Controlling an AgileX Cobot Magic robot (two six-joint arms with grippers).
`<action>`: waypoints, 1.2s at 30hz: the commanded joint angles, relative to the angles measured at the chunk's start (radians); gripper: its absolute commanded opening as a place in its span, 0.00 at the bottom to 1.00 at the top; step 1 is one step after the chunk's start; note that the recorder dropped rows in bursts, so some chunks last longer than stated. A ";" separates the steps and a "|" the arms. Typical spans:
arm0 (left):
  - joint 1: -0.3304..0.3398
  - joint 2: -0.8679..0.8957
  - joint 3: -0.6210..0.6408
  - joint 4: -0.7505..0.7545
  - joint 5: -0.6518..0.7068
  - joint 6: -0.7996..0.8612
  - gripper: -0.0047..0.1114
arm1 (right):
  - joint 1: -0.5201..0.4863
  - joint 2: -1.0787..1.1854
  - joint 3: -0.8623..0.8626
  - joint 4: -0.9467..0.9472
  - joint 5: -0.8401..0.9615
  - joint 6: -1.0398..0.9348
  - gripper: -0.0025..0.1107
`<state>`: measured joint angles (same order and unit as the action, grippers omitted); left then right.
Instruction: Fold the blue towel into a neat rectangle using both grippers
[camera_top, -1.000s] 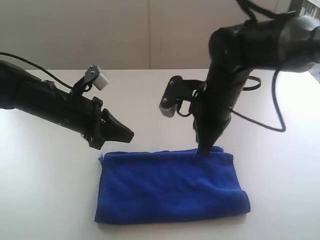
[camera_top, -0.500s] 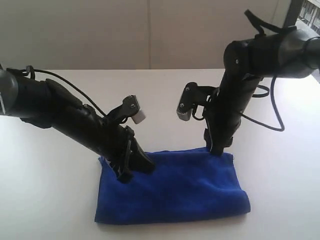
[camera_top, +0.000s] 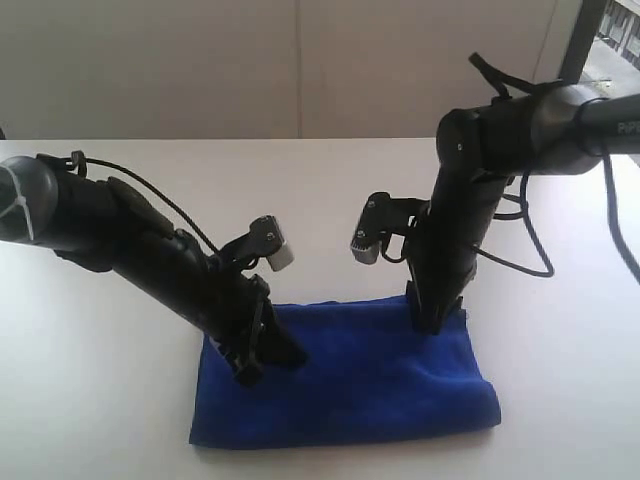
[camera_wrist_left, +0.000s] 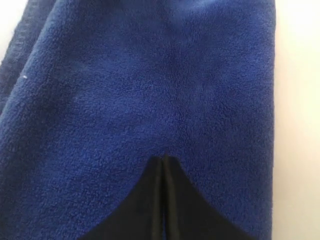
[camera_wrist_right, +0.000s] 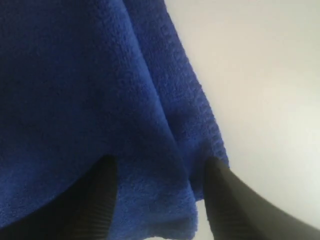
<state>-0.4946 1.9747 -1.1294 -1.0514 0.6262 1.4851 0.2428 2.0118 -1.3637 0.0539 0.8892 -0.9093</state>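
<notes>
The blue towel (camera_top: 380, 385) lies folded on the white table (camera_top: 100, 380), near its front edge. My left gripper (camera_top: 268, 356) is shut, and its tip rests on the towel's left part with nothing between the fingers. In the left wrist view the closed left gripper (camera_wrist_left: 164, 159) points at the towel (camera_wrist_left: 150, 85), which fills that view. My right gripper (camera_top: 433, 318) stands upright at the towel's far right corner. The right wrist view shows the right gripper (camera_wrist_right: 160, 165) open, with the towel's corner (camera_wrist_right: 165, 200) lying between its fingers (camera_wrist_right: 100, 200).
Bare white tabletop surrounds the towel on all sides. The table's far edge (camera_top: 300, 140) meets a plain wall. A black cable (camera_top: 520, 250) hangs from the right arm. A window frame (camera_top: 580, 40) shows at the top right.
The left arm has swung down from above the table left of the towel, and its shut tip now rests on the towel. The right gripper has shifted slightly at the far right corner.
</notes>
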 joint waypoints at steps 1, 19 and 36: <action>-0.006 0.003 0.002 0.004 0.020 -0.015 0.04 | -0.005 0.010 0.005 0.008 0.007 -0.037 0.46; -0.006 0.003 0.002 0.006 0.031 -0.016 0.04 | -0.005 0.043 0.005 0.009 0.011 -0.037 0.21; -0.006 0.005 0.002 0.011 0.039 -0.016 0.04 | -0.005 -0.034 -0.013 -0.004 0.012 0.054 0.33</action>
<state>-0.4961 1.9767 -1.1294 -1.0345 0.6397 1.4741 0.2428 2.0197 -1.3658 0.0140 0.9088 -0.8692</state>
